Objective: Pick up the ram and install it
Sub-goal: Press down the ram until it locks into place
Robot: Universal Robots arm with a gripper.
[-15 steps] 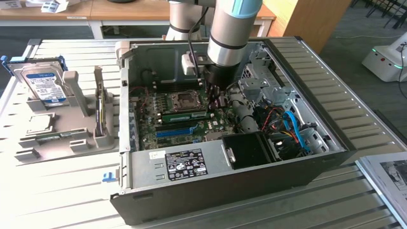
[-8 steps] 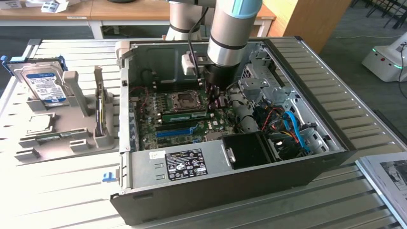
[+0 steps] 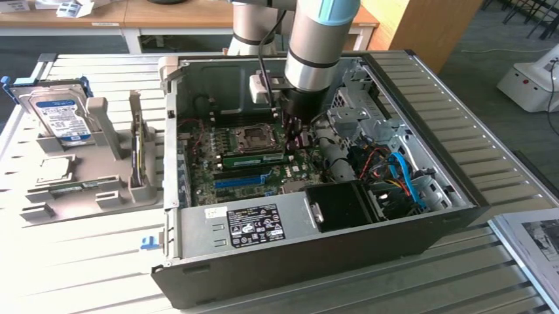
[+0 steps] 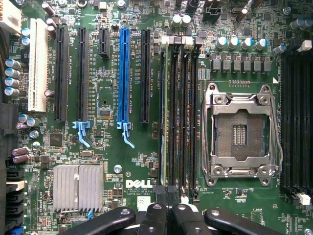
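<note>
The ram (image 3: 255,157) lies seated in a motherboard slot just beside the empty CPU socket (image 3: 255,136), the gripper (image 3: 295,133), jaws pressed together and empty, poised directly above it, suggesting installation is essentially done.

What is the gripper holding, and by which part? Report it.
Nothing, as far as shows: the gripper is shut with nothing in it. The ram sits slotted into the motherboard beside the CPU socket.

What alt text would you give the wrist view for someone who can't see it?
The closed gripper hangs over a green motherboard, above black memory slots where the ram stands edge-on. An empty metal processor socket and a blue expansion slot flank them.
</note>
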